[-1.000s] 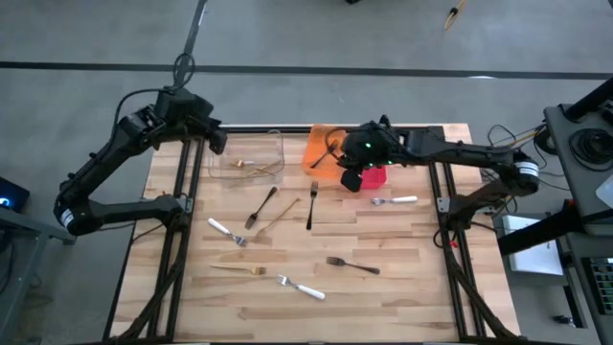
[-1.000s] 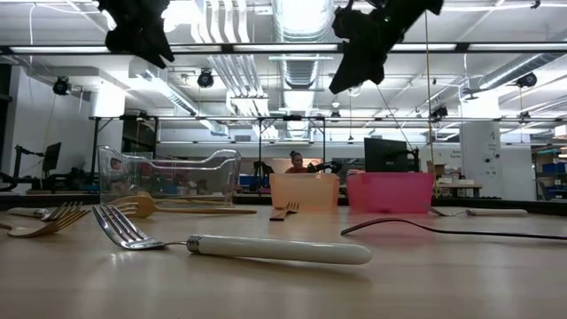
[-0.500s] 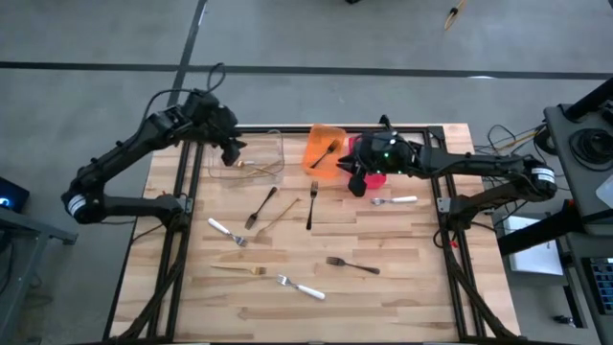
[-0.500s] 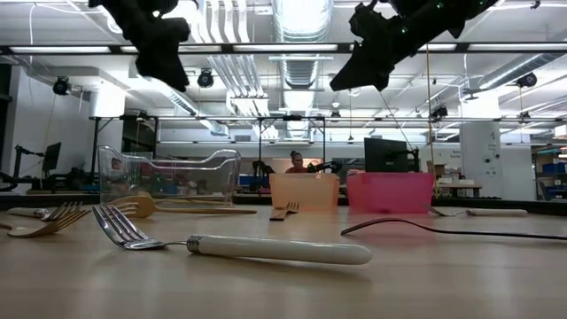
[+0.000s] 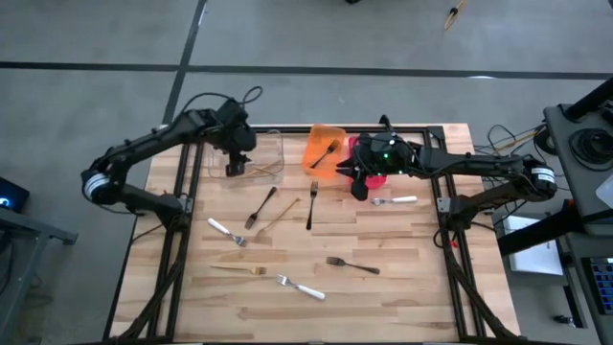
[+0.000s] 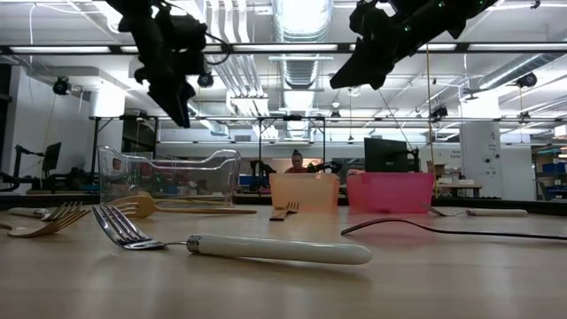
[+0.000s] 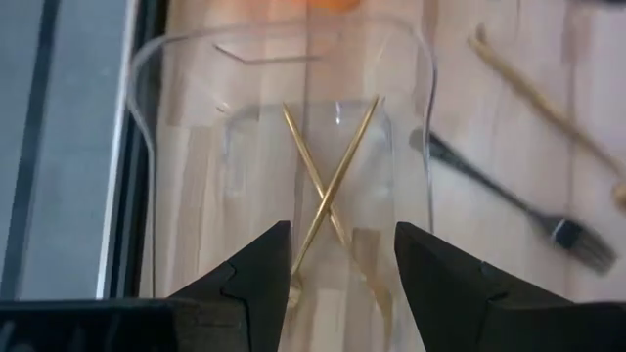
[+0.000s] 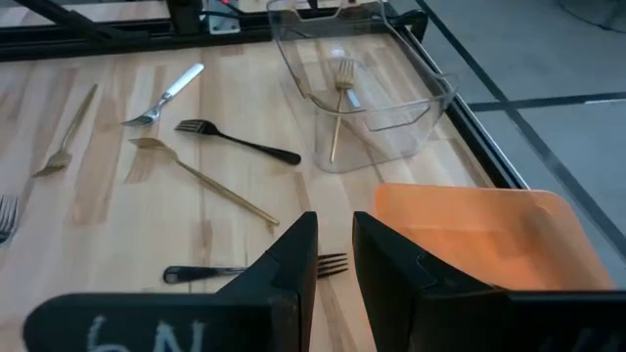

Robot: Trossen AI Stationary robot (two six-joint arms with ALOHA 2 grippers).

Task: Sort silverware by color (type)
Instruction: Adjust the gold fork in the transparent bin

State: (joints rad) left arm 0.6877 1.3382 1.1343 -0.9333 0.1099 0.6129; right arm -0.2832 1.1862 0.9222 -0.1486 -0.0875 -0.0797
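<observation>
Two gold utensils (image 7: pixel 328 186) lie crossed in the clear bin (image 5: pixel 251 158) at the far left. My left gripper (image 7: pixel 339 264) hangs open and empty above that bin, as the high view (image 5: pixel 233 165) also shows. A black fork (image 5: pixel 330 150) lies in the orange bin (image 5: pixel 324 149). My right gripper (image 5: pixel 358 187) hovers at the near side of the orange and red bins, its fingers (image 8: pixel 293 254) a narrow gap apart, holding nothing. Several black, gold and white-handled forks lie flat on the table, among them a black fork (image 5: pixel 311 203) and a white-handled one (image 5: pixel 395 200).
The red bin (image 6: pixel 390 192) stands right of the orange bin, mostly hidden by my right arm in the high view. Loose forks lie across the table's middle and near part, such as a white-handled fork (image 5: pixel 302 287) and a gold fork (image 5: pixel 239 270). Metal frame rails run along both table sides.
My left gripper has swung from the table's far left corner toward the right and down, and now hangs over the clear bin. My right arm has shifted a little toward the right edge, then kept still. No silverware has moved.
</observation>
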